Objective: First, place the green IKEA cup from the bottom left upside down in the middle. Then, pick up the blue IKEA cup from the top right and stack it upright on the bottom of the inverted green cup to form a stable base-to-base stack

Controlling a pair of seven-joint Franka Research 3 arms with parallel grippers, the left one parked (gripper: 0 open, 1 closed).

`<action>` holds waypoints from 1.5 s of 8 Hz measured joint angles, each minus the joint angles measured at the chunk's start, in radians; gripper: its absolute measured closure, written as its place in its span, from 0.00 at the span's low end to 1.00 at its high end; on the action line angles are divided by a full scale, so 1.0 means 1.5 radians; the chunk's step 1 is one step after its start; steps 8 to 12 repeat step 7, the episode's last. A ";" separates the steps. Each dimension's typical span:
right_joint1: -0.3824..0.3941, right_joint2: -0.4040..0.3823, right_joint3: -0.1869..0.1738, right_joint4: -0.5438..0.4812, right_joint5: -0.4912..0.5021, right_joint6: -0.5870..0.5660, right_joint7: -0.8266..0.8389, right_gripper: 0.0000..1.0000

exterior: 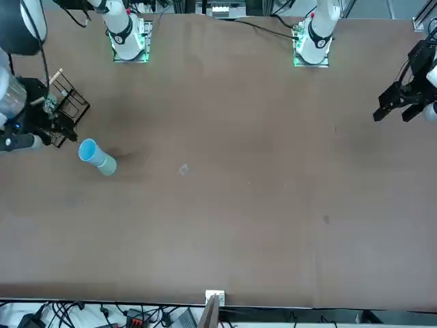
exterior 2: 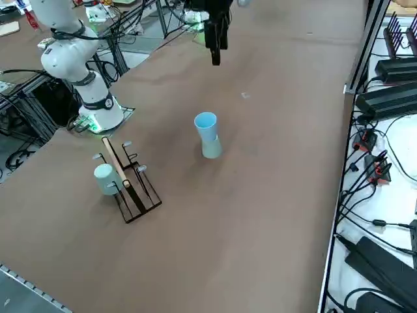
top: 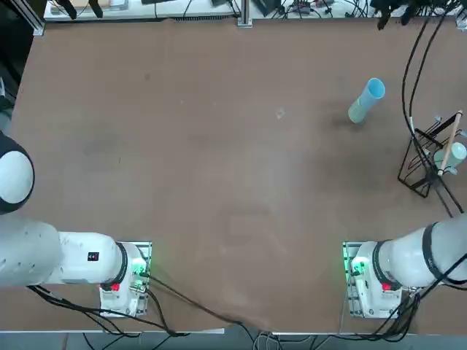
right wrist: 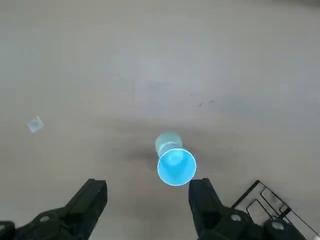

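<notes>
The blue IKEA cup [top: 369, 94] is standing upright on the inverted green IKEA cup [top: 358, 111], far right on the table [top: 219, 160], beside a wire rack [top: 430, 157]. The right gripper [right wrist: 147, 200] is hovering above them, fingers spread, holding nothing.

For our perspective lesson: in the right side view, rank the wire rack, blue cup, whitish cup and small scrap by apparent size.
Largest: wire rack.
Next: blue cup and whitish cup, alike, so unranked.
Smallest: small scrap.
The right gripper hangs open above the blue cup.
</notes>
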 joint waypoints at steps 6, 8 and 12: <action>-0.030 -0.078 0.025 0.005 0.029 -0.085 0.071 0.00; -0.031 -0.080 0.025 0.005 0.029 -0.085 0.071 0.00; -0.031 -0.080 0.025 0.005 0.029 -0.085 0.071 0.00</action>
